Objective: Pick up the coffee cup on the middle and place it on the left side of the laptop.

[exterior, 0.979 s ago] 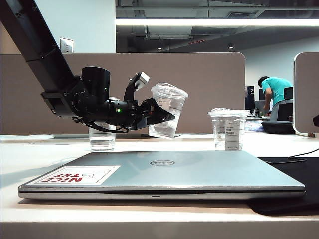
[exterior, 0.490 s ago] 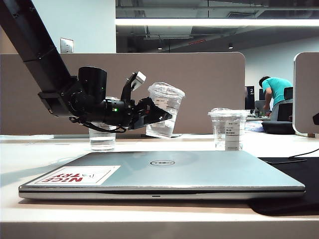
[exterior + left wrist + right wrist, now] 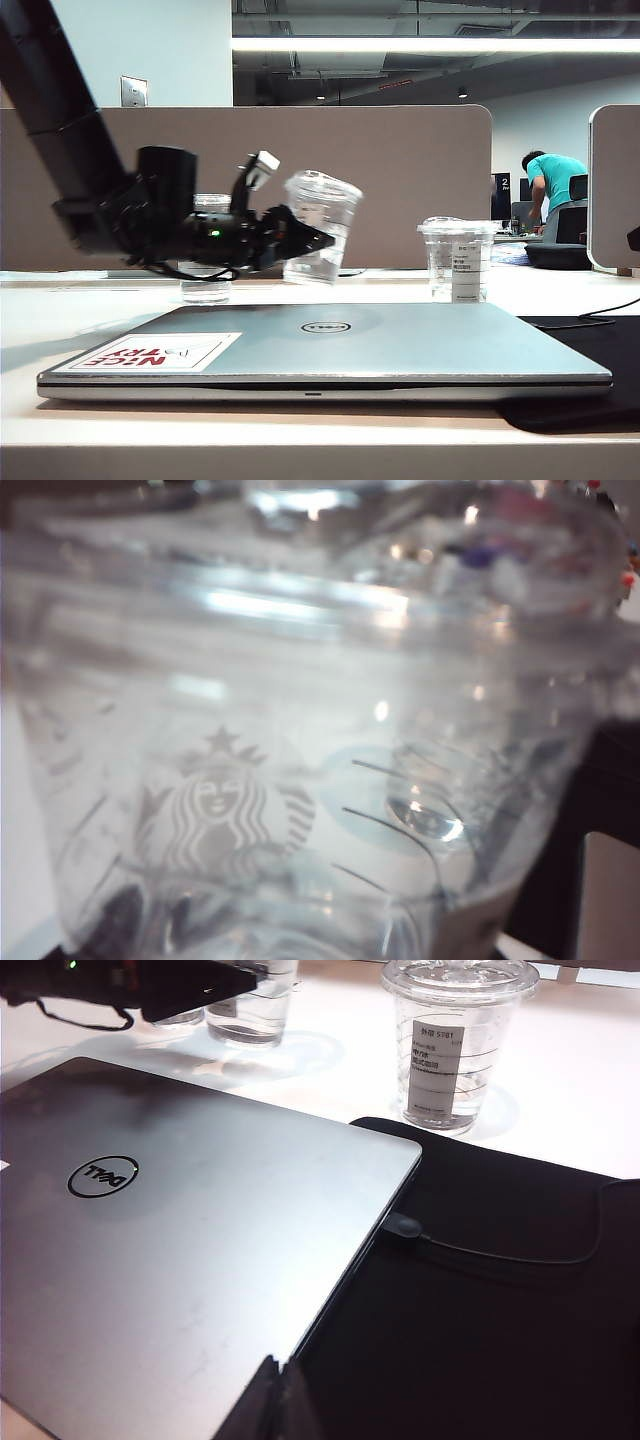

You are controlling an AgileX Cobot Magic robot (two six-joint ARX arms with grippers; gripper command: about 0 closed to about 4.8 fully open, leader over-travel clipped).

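Shifted leftward, left tool grips tilted clear coffee cup

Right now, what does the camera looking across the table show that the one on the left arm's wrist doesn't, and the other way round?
Only the table camera shows the left claw gripping the coffee cup tilted in the air behind the closed laptop, a second cup behind the arm, a shorter labelled cup to the right, and a person far back. The right claw is out of its sight.

Only the left wrist camera shows the cup's printed mermaid logo and droplets, close and blurred.

Both show the coffee cup.
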